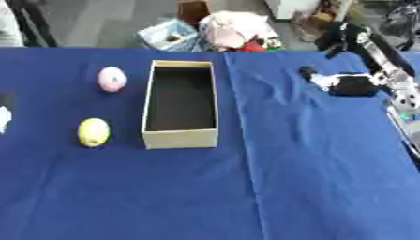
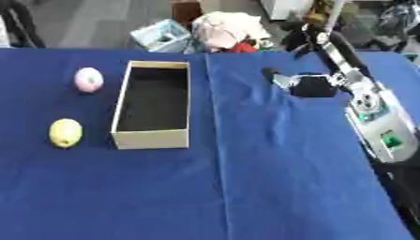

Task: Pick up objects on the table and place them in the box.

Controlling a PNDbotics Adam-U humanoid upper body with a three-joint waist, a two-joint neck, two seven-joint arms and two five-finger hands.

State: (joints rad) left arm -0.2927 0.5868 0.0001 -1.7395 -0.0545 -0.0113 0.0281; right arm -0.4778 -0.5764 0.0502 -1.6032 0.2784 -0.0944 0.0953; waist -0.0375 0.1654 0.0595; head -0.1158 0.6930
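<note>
An open cardboard box [image 1: 180, 138] stands lengthwise left of the table's middle, and only its dark floor shows inside. A pink rounded object [image 1: 111, 78] lies left of the box's far end. A yellow rounded object [image 1: 93, 132] lies left of the box's near end. My right hand [image 2: 311, 86] hovers over the blue cloth well to the right of the box, fingers stretched left, holding nothing. A dark and white sliver of my left hand [image 1: 3, 112] shows at the left edge, apart from both objects.
A blue cloth [image 1: 311, 178] with a crease down its middle covers the table. Beyond the far edge, on the floor, are a light blue basket [image 1: 169, 35], a pink-white bundle [image 1: 238, 28] and a brown carton [image 1: 193, 9]. My right forearm [image 2: 377, 117] runs along the table's right side.
</note>
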